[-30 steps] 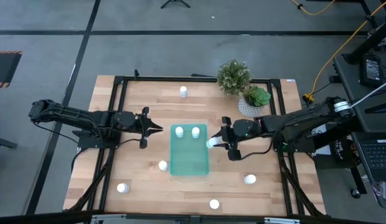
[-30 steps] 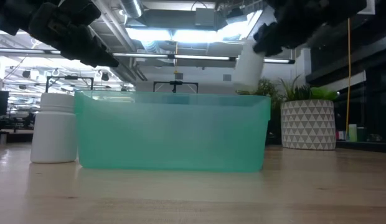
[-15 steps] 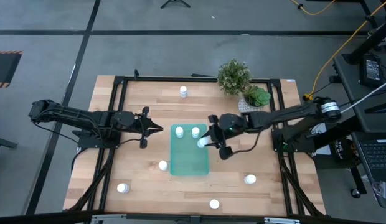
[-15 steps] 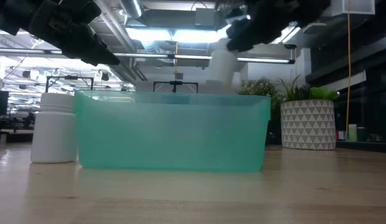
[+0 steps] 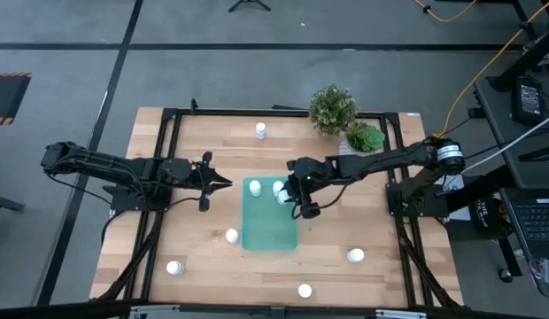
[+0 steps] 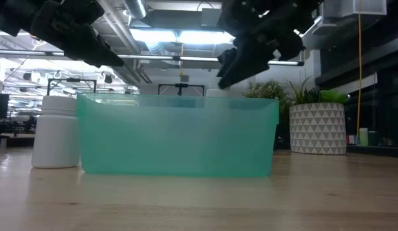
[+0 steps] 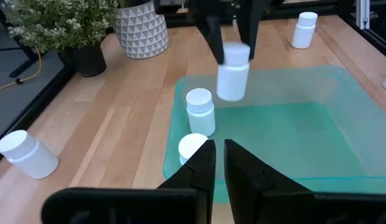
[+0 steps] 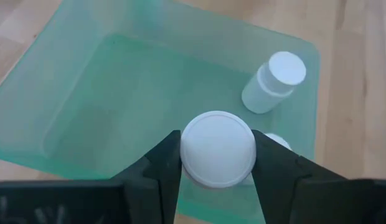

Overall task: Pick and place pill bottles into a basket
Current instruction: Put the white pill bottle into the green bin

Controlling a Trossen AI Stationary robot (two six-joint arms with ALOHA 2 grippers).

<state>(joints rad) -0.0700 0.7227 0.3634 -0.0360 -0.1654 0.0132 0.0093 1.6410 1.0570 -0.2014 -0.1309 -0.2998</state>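
Observation:
The teal tray [image 5: 269,226] lies mid-table with two white pill bottles [image 5: 255,187] [image 5: 278,186] standing at its far end; they also show in the left wrist view [image 7: 200,109]. My right gripper [image 5: 289,195] is shut on a third pill bottle [image 7: 233,74] over the tray's far right part. My left gripper [image 5: 223,182] is shut and empty, above the table just left of the tray. Several more bottles stand on the table around the tray, one [image 6: 56,131] beside its left wall. My right gripper pinches the bottle's cap [image 8: 188,152] between its two fingers [image 8: 163,163], one on each side. The fingers come from above, pointing down. The bottle hangs nearly upright below them [image 7: 233,84], lifted clear above the tray's floor.
Loose bottles stand at the far edge [image 5: 260,131], left of the tray [image 5: 231,236], and near the front [image 5: 173,267] [image 5: 305,290] [image 5: 355,256]. A leafy plant [image 5: 332,108] and a patterned white pot [image 5: 356,149] stand at the far right.
My right gripper has carried the bottle toward the table's left edge, from beside the tray's right wall to over the tray's far right part, keeping it held and clear of the table.

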